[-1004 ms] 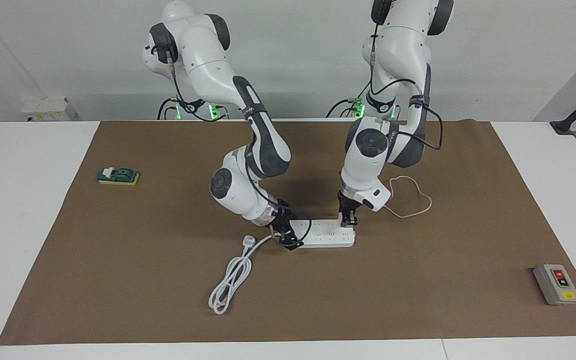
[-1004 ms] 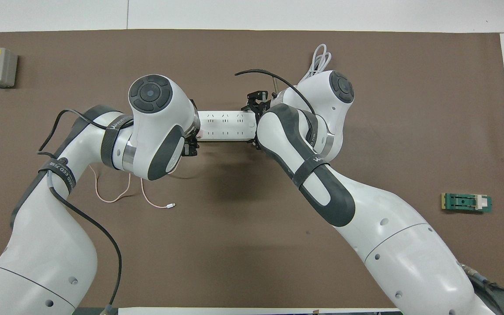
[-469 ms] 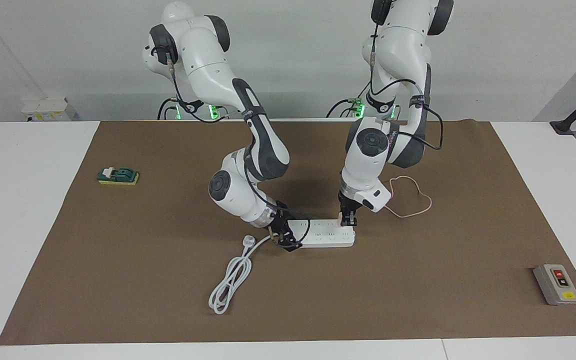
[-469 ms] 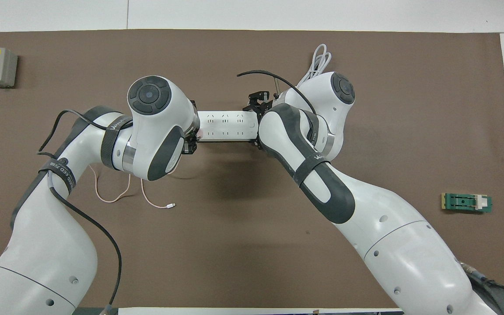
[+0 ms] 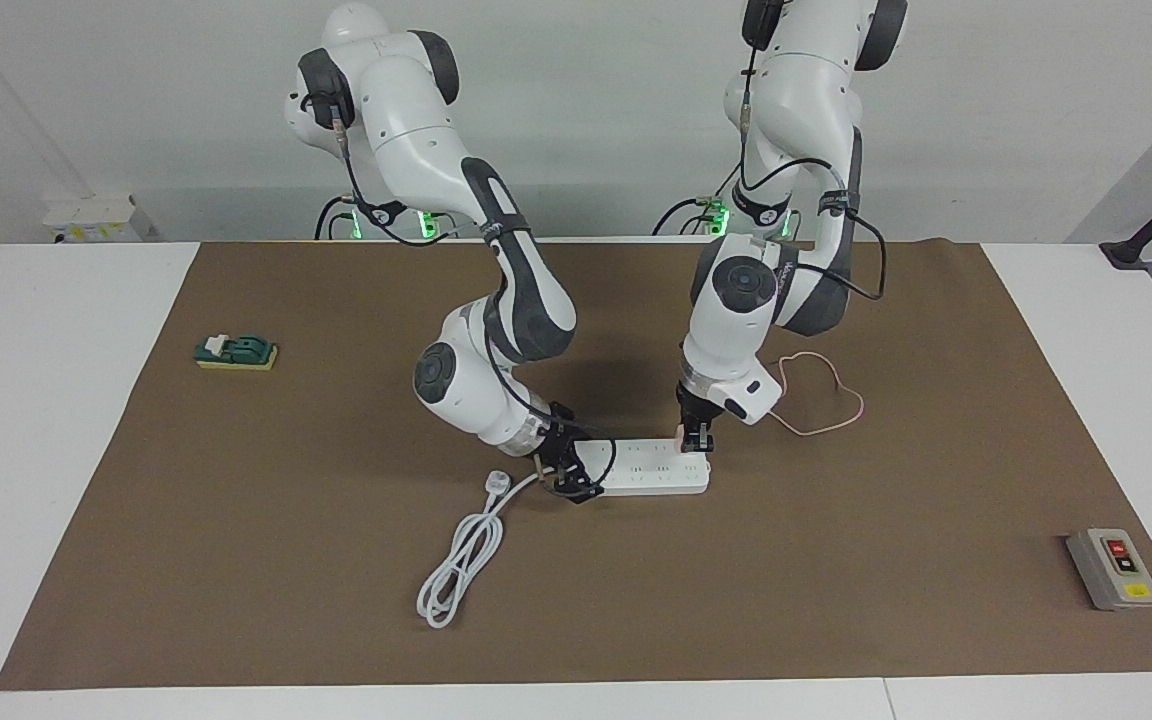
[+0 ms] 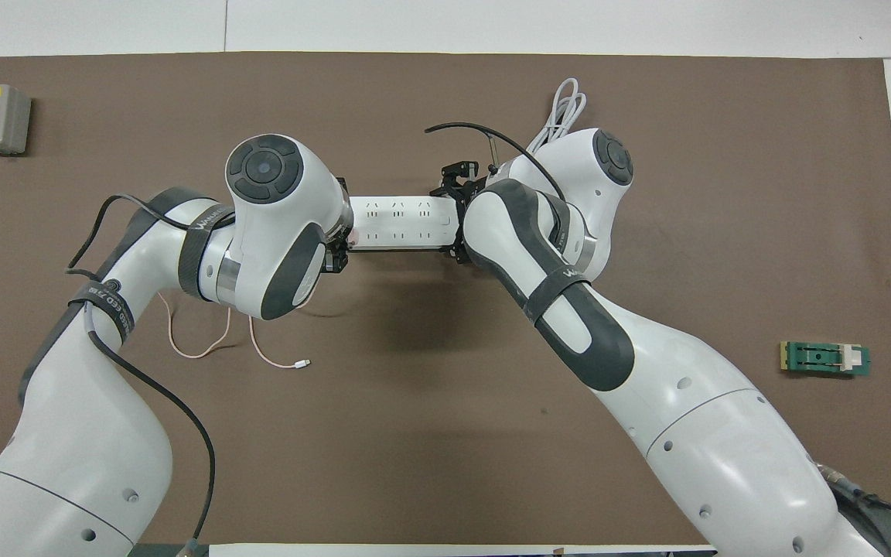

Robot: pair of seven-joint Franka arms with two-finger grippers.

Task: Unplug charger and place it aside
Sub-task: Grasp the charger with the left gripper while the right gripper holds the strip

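Observation:
The charger [image 5: 681, 433], a small pale pink cube, sits plugged into the white power strip [image 5: 651, 478] at the end toward the left arm. My left gripper [image 5: 698, 445] stands upright over that end, shut on the charger. In the overhead view only a sliver of the charger [image 6: 351, 236] shows beside the left wrist. Its thin pink cable [image 5: 821, 400] loops on the mat nearer to the robots, and its free plug [image 6: 302, 362] lies loose. My right gripper [image 5: 568, 480] is down on the strip's cord end.
The strip's thick white cord [image 5: 461, 560] lies coiled, farther from the robots than the strip. A grey button box [image 5: 1113, 567] sits toward the left arm's end. A green and yellow block [image 5: 236, 352] lies toward the right arm's end. A brown mat [image 5: 336, 620] covers the table.
The right arm's elbow and wrist have shifted slightly, and its gripper has settled a little along the strip's cord end. The left gripper and charger stay almost still at the socket.

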